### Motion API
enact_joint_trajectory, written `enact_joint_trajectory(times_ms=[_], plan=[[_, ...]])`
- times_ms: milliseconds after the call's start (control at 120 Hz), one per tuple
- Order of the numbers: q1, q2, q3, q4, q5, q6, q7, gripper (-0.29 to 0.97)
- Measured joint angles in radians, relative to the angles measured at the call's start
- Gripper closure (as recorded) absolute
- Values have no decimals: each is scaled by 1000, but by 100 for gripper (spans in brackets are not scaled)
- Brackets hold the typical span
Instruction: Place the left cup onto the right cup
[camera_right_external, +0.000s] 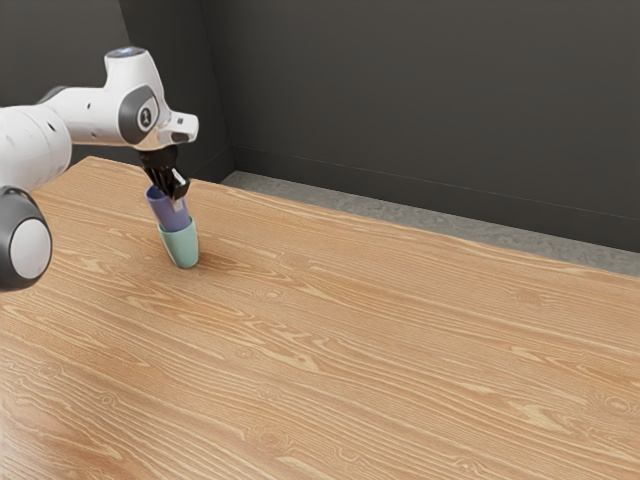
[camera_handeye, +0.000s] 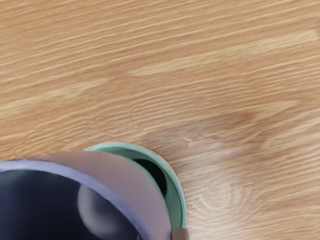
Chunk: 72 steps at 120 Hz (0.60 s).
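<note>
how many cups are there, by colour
purple cup: 1
teal cup: 1
total: 2

The hand (camera_right_external: 170, 185) is pinching the rim of the purple cup (camera_right_external: 165, 212), which is leaning toward the exterior view's left and sitting inside the green cup (camera_right_external: 182, 245) standing on the wooden counter (camera_right_external: 380, 340).
</note>
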Motion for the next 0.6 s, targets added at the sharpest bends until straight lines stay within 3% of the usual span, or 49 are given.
enact_joint_trajectory(times_ms=[400, 600], plan=[[-1, 8, 0, 0, -2, 1, 1, 77], [-3, 9, -2, 0, -7, -1, 2, 60]])
